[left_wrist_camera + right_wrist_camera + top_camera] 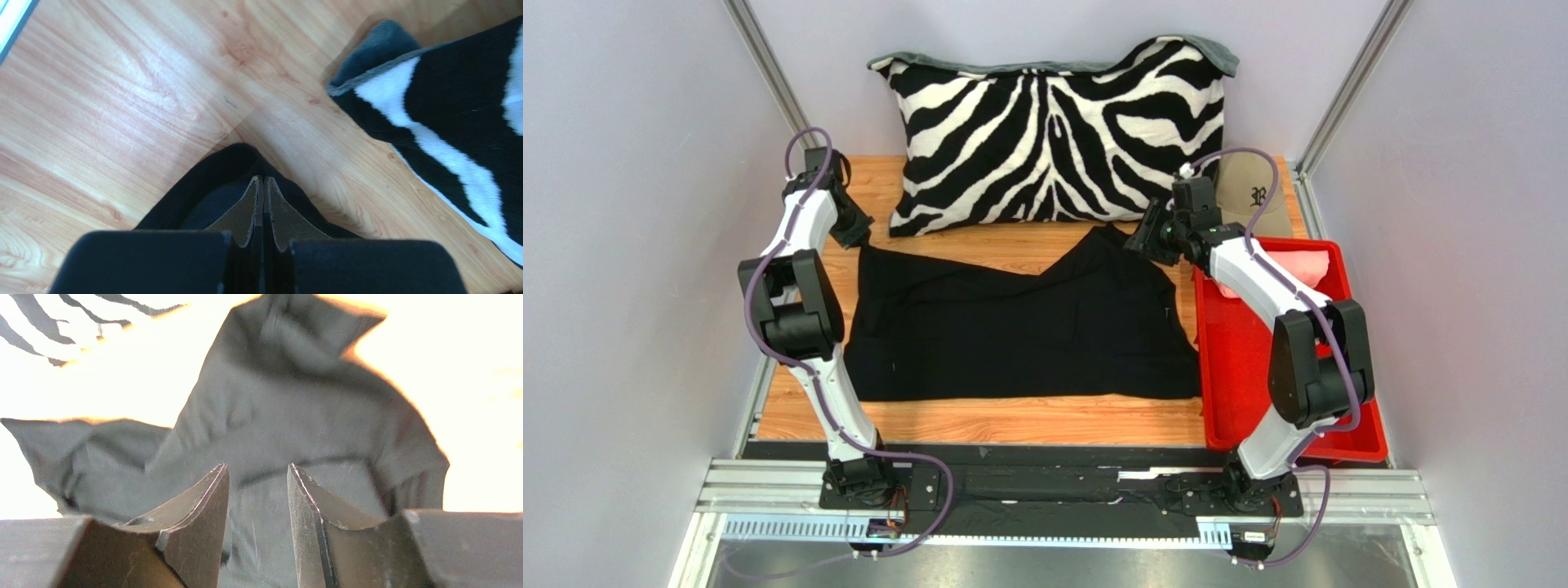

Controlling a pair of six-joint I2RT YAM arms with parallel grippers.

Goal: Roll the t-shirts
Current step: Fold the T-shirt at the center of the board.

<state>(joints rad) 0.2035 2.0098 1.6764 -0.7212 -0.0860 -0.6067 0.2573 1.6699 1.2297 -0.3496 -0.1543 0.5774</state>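
Observation:
The black t-shirt lies spread flat on the wooden table. My left gripper is at its far left corner. In the left wrist view that gripper is shut, and the black cloth peaks up around the pinched tips. My right gripper hovers over the shirt's far right sleeve. In the right wrist view it is open, with the shirt under the gap and nothing held. A salmon pink t-shirt lies in the red bin.
A zebra-striped pillow leans at the back of the table, its corner close to my left gripper. A tan cap sits behind the red bin. Grey walls close in both sides.

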